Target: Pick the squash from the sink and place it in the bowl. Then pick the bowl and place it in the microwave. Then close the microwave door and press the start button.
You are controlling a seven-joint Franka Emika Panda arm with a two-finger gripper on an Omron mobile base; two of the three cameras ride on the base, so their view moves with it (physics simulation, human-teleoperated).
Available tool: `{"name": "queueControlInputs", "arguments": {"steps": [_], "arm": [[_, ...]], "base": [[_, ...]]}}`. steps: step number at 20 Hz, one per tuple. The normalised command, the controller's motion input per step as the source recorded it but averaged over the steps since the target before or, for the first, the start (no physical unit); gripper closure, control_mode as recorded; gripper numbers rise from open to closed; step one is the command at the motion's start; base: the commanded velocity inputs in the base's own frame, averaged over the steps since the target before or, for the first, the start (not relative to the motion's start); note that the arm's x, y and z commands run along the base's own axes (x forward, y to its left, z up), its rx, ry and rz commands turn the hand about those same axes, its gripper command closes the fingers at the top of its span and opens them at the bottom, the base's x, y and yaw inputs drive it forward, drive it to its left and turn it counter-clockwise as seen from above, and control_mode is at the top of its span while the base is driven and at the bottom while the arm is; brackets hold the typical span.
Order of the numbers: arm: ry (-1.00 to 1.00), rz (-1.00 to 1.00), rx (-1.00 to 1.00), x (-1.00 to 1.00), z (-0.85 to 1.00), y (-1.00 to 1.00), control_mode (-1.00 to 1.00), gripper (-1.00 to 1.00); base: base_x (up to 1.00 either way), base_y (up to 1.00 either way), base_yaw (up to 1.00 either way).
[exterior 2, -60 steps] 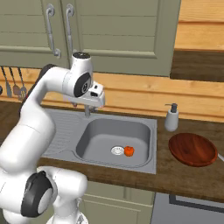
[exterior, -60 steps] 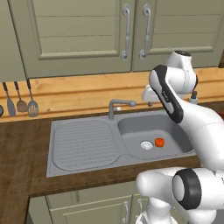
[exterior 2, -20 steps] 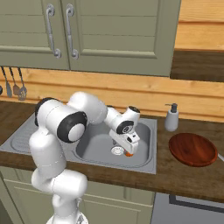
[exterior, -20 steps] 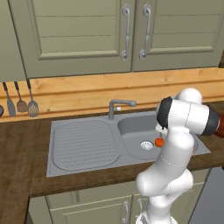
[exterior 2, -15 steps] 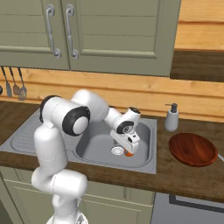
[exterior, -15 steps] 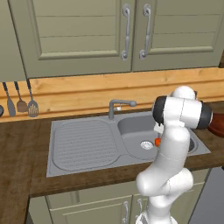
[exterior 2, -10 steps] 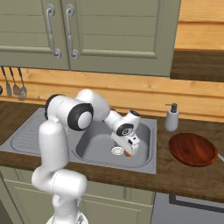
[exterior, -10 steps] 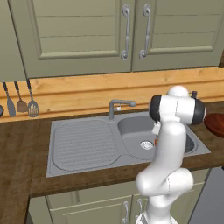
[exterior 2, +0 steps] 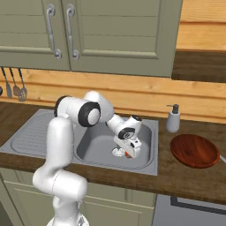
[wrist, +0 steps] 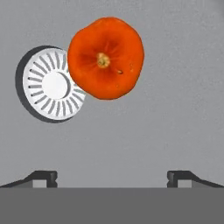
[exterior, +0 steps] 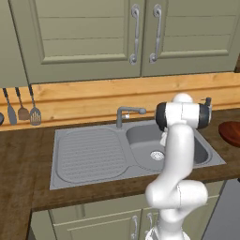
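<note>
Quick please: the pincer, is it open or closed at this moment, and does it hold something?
Pincer: open, holding nothing; it hangs low in the sink over the squash, fingertips apart and not touching it.

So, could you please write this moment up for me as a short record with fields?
squash: small orange-red squash on the basin floor, beside the drain, overlapping its edge in the hand view
drain: round white strainer
sink: grey steel, ribbed drainboard, bent faucet
gripper: down in the basin, jaws wide open, nothing held
bowl: reddish-brown, on the counter beside the sink, nothing in it
soap dispenser: on the counter behind the bowl
task step: squash not yet grasped
</note>
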Motion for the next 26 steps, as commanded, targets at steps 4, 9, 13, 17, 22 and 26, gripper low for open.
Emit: {"name": "queueControlInputs", "arguments": {"steps": [4,9,13,17,22,26], "arm": [[0.00,0.00,0.00,0.41,-0.41,-0.19,-1.00,-1.00],[0.00,0.00,0.01,0.36,-0.35,-0.33,-1.00,-1.00],[0.00,0.00,0.00,0.41,-0.30,-0.27,-1.00,-1.00],[0.00,0.00,0.00,0.54,-0.34,-0.02,-1.00,-1.00],[0.00,0.00,0.00,0.22,-0.24,-0.02,-1.00,1.00],[0.00,0.00,0.00,-0.38,-0.01,0.00,-1.00,1.00]], "base": [[0.00,0.00,0.00],[0.00,0.00,0.00],[0.00,0.00,0.00],[0.00,0.00,0.00],[0.00,0.00,0.00],[0.00,0.00,0.00]]}}
